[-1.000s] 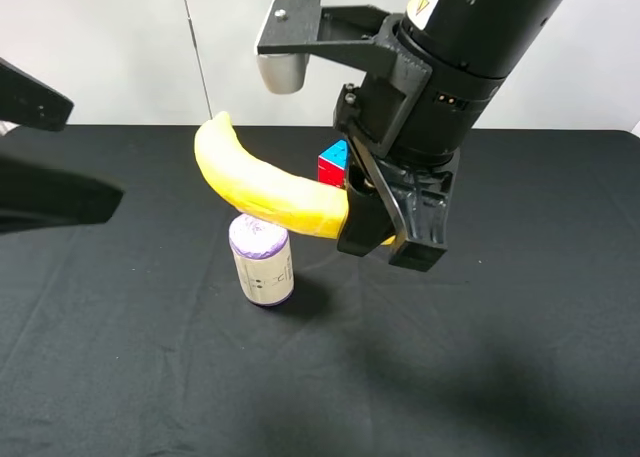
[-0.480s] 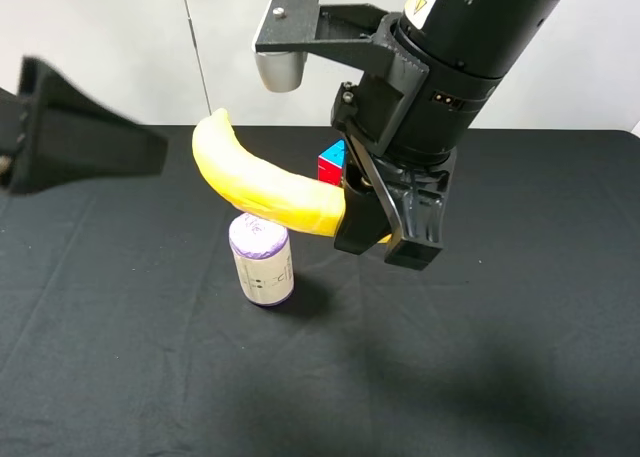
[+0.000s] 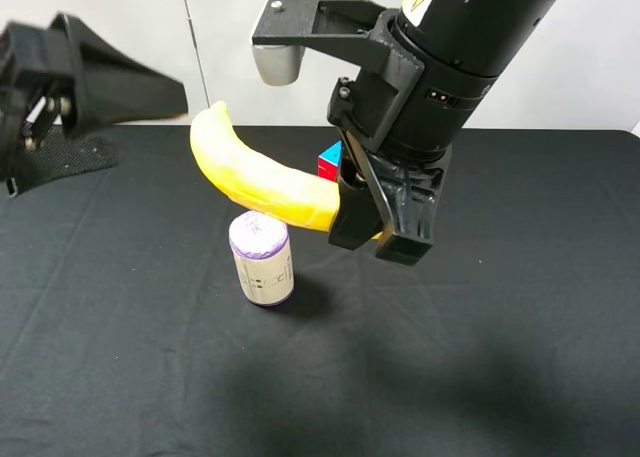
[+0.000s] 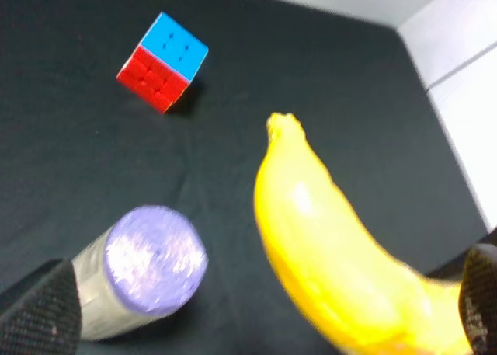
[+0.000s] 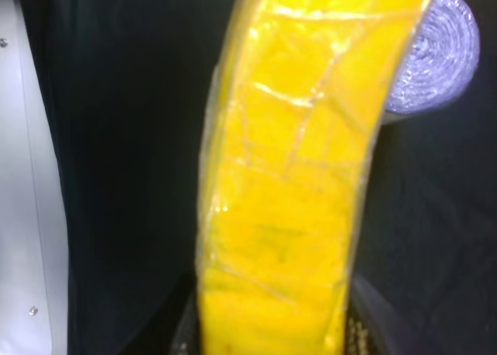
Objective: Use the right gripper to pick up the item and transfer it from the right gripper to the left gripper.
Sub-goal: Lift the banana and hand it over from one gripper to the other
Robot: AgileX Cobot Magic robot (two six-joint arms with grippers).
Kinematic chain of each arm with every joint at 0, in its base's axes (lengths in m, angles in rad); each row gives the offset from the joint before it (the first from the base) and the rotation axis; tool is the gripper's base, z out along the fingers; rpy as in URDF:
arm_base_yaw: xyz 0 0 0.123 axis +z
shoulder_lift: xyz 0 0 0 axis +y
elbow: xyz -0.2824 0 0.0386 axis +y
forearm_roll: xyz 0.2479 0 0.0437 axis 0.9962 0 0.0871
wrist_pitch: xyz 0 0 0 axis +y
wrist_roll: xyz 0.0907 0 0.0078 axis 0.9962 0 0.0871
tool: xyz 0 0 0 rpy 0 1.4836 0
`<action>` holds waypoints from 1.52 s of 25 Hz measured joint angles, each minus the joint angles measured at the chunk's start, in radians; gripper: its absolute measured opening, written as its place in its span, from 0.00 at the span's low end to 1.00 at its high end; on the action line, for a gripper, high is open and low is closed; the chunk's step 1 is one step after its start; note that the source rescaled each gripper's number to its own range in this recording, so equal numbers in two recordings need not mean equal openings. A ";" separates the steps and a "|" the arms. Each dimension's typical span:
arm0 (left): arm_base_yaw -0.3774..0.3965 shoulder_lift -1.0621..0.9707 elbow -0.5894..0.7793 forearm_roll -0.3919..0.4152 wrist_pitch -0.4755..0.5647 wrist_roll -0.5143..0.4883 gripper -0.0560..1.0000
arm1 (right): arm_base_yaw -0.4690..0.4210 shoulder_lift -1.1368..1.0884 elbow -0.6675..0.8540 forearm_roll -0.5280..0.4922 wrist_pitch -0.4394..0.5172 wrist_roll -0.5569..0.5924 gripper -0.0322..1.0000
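The banana [image 3: 255, 177] is held in the air above the black worktop [image 3: 500, 357], clamped at its stem end between the two blocky fingers of the right end effector [image 3: 378, 239], which is clenched on it. From that grasp the fruit is stretched out sideways toward the left side of the high view, with its free tip raised and its curve bowed downward. Directly below the middle of the banana, a purple-topped can [image 3: 262, 260] is seen standing upright on the worktop; whether a gap is left between its lid and the fruit cannot be told from the high view. A multicoloured puzzle cube [image 3: 330, 162] is set on the worktop farther back, partly hidden behind the banana and the right arm. The left end effector [image 3: 150, 127] is held up at the far left of the high view, near the free tip of the banana but apart from it. Its jaws are spread wide and nothing is gripped between them. In the left wrist view its fingers [image 4: 39, 312] are shown only at the two lower corners, with the banana and the can lying ahead between them. In the right wrist view the banana is shown close up, wrapped in clear film, with the can's lid behind it.
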 joint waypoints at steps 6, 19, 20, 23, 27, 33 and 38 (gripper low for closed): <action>0.000 0.002 0.001 -0.039 -0.045 -0.003 0.96 | 0.000 0.000 0.000 0.044 -0.002 0.006 0.03; -0.001 0.059 0.001 -0.061 -0.048 -0.078 0.96 | 0.000 0.000 0.000 0.132 -0.024 0.006 0.03; -0.004 0.076 0.001 -0.072 -0.048 -0.082 0.95 | 0.000 0.000 0.000 0.132 -0.024 0.006 0.03; -0.029 0.118 0.001 -0.088 -0.052 -0.085 0.94 | 0.000 0.000 0.000 0.132 -0.025 0.006 0.03; -0.069 0.141 0.001 -0.091 -0.090 -0.104 0.90 | 0.000 0.000 0.000 0.132 -0.025 0.006 0.03; -0.077 0.141 0.001 -0.093 -0.126 -0.154 0.75 | 0.000 0.000 0.000 0.132 -0.025 0.006 0.03; -0.077 0.141 0.001 -0.093 -0.126 -0.198 0.45 | 0.000 0.000 0.000 0.132 -0.026 0.006 0.03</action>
